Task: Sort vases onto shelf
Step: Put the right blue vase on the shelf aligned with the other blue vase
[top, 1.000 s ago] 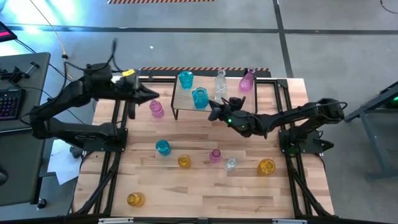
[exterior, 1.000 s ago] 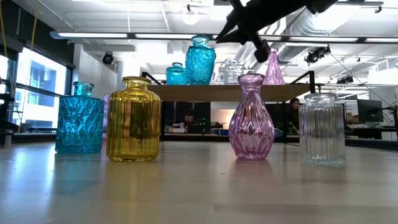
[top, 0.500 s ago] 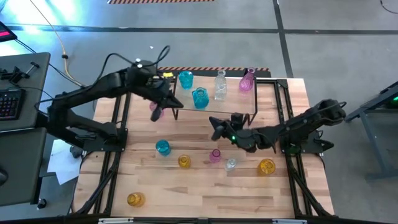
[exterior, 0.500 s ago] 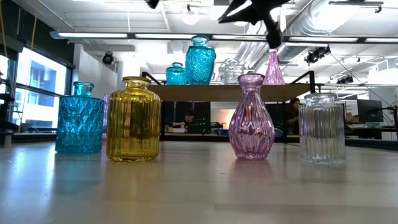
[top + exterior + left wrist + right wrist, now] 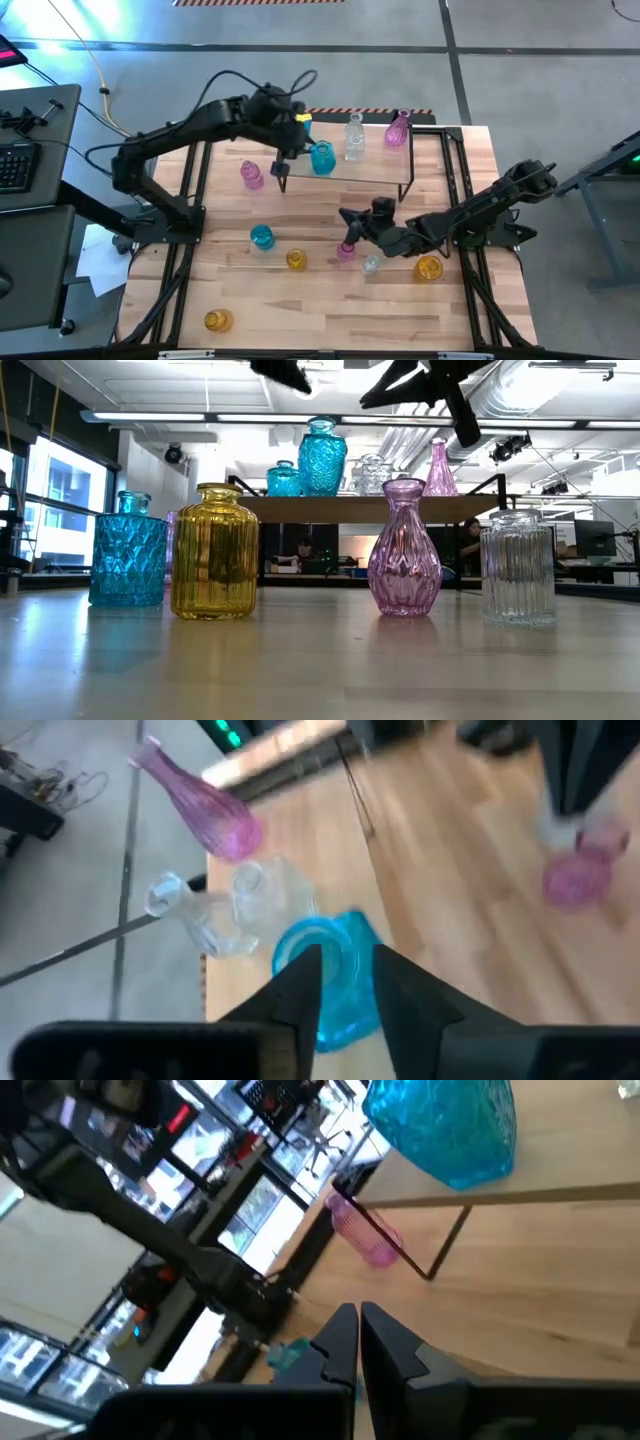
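Your left gripper (image 5: pixel 281 170) hovers at the shelf (image 5: pixel 380 170), your right gripper (image 5: pixel 347 222) over the table's middle.

Left fingers stand slightly apart, seemingly empty, above a teal vase (image 5: pixel 322 157); right fingers are pressed together, holding nothing, near a pink vase (image 5: pixel 346 250) on the wooden tabletop (image 5: pixel 300 310).

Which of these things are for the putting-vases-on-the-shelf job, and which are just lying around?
For the job: shelf; teal vase, clear bottle and pink vase on it; yellow jar and teal jar on the table.
Just lying about: keyboard; papers on the floor.
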